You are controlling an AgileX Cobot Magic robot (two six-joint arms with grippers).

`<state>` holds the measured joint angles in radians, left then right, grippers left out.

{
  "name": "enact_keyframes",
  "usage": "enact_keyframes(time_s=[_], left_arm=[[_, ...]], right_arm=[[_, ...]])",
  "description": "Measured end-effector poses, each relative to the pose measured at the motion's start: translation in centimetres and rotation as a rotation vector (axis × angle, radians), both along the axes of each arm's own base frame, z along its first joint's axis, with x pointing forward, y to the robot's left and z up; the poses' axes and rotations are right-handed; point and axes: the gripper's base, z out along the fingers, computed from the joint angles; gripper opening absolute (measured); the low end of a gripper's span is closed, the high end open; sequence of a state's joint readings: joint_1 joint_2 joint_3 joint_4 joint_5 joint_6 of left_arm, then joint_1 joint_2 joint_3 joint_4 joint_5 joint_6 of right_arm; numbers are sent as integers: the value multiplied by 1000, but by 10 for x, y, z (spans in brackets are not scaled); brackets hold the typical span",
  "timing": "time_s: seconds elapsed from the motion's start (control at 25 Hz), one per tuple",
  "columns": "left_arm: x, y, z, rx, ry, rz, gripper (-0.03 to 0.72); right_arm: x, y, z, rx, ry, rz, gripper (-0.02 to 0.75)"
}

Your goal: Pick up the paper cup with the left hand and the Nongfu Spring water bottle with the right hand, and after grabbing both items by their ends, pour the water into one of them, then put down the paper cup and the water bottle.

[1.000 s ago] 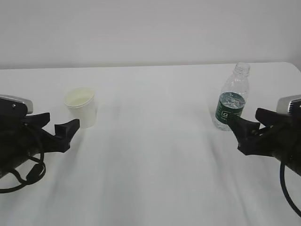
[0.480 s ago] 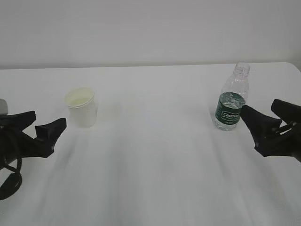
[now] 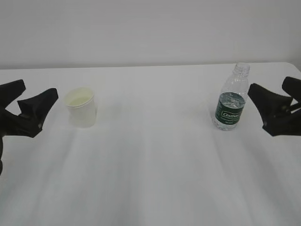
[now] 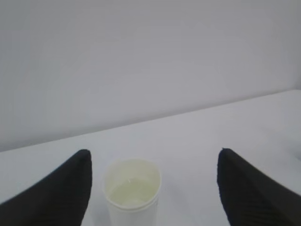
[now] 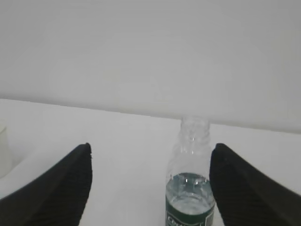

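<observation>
The paper cup (image 3: 82,107) stands upright on the left of the white table (image 3: 155,155), its inside pale cream. My left gripper (image 3: 39,88) is open, to the left of the cup and apart from it. In the left wrist view the cup (image 4: 131,188) sits ahead of the open left gripper (image 4: 154,153), nearer its left finger. The Nongfu Spring water bottle (image 3: 231,101) stands upright and capless on the right, with water (image 5: 190,195) up to its green label. My right gripper (image 3: 268,84) is open, just right of the bottle and clear of it. In the right wrist view the bottle (image 5: 192,141) stands ahead of the right gripper (image 5: 151,147), close to its right finger.
A plain pale wall (image 3: 150,28) rises behind the table's far edge. The table's right corner (image 3: 292,66) shows behind the bottle. The cup's edge (image 5: 2,150) shows at the left border of the right wrist view.
Both grippers have drawn back outward toward the view's edges and risen; less of each arm shows. The left jaws narrowed slightly. Cup and bottle have not moved.
</observation>
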<state>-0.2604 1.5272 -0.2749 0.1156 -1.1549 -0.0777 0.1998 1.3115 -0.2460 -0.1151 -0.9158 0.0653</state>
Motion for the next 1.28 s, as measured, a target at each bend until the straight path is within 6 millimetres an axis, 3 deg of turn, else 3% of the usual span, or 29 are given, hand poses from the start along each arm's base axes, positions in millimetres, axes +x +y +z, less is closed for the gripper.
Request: enact_keyframes(time_s=[0.32, 0.64, 1.0, 1.28], left_arm=[[-2, 5, 29, -56, -113, 51, 591], [24, -1, 91, -106, -288, 55, 588], [47, -7, 159, -88, -295, 62, 588], [25, 0, 210, -73, -296, 74, 587]], right_arm=[[31, 5, 43, -9, -43, -15, 593], [43, 6, 91, -28, -66, -30, 593], [32, 1, 147, -33, -112, -53, 593], [-1, -7, 192, -33, -169, -75, 593]])
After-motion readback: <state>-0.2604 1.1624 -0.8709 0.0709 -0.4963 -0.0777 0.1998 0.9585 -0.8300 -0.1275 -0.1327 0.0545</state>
